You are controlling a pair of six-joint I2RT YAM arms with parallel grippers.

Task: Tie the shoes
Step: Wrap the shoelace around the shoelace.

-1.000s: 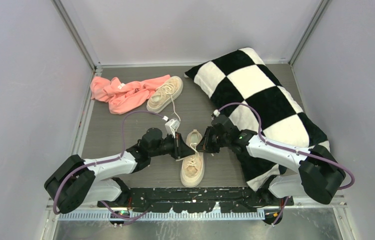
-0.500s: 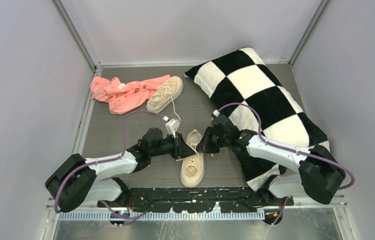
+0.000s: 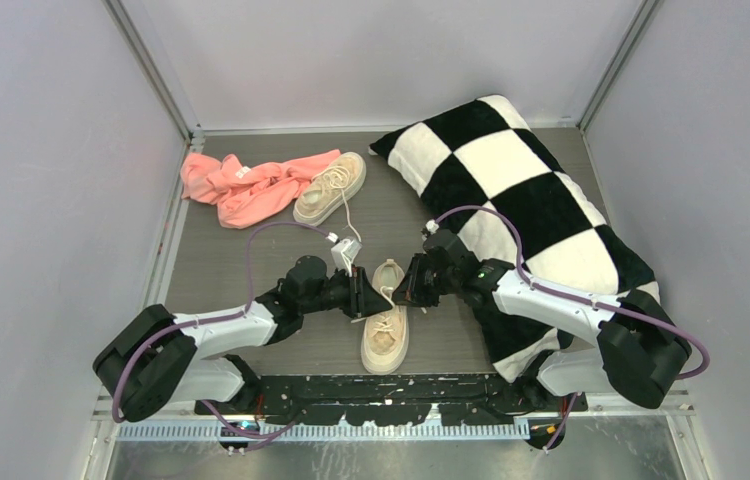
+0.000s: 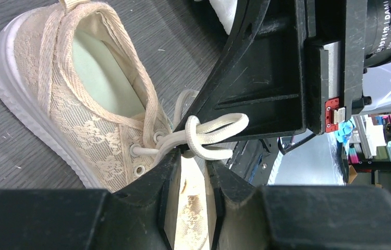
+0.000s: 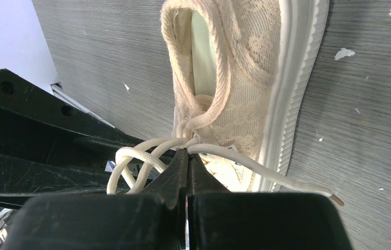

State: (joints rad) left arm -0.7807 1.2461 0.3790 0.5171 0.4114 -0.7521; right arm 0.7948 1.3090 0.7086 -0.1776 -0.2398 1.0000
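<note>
near shoe (image 3: 385,325) on tabletop (image 3: 211,262): right pincer (image 5: 187,152) pressed together on lace (image 5: 266,174); left pincer (image 4: 193,156) at lace loop, grip cannot be told.

Plain pale lilac-grey walls (image 3: 381,60) enclose a dark grey wood-grain tabletop (image 3: 231,260) on three sides, with metal posts (image 3: 151,70) at the far corners, a checkered pillow (image 3: 511,180) at right, a pink cloth (image 3: 251,185) far left, evenly lit.

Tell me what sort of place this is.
Most likely a robot lab's test cell: panel walls on metal posts box in a grey table, the left arm and right arm are bolted at its near edge, and household props lie about: a near sneaker, a far sneaker, a checkered pillow.
</note>
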